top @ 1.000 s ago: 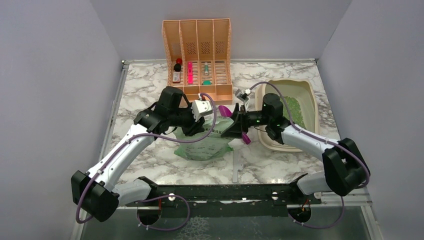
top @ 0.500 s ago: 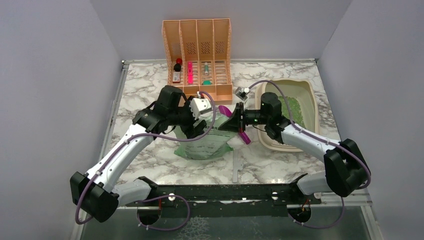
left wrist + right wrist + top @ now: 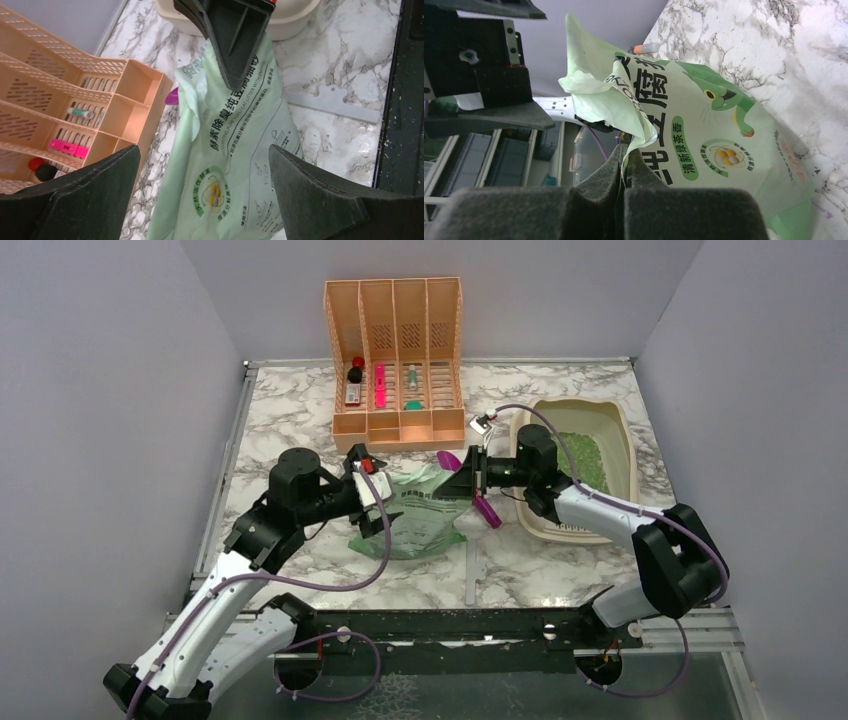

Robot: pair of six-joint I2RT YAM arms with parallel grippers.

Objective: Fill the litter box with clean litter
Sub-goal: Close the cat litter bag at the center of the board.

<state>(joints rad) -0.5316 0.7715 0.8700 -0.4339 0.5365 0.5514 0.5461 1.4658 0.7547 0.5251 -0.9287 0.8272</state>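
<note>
The litter box (image 3: pixel 575 404) lies just right of the bag (image 3: pixel 415 515), its long axis running from my side toward the back, with clean litter (image 3: pixel 585 460) on the half farther from the bag. My right gripper (image 3: pixel 626 155) is pinched tight on the bag's crumpled top edge. My left gripper (image 3: pixel 204 150), at the bag's other side, gapes wide and holds nothing.

White shells and bulky black joints form the left arm (image 3: pixel 240 575) and right arm (image 3: pixel 600 515), a purple cable (image 3: pixel 522 408) looping along each. The left end effector (image 3: pixel 203 155) has matte black, wedge-shaped fingers (image 3: pixel 320 200).
</note>
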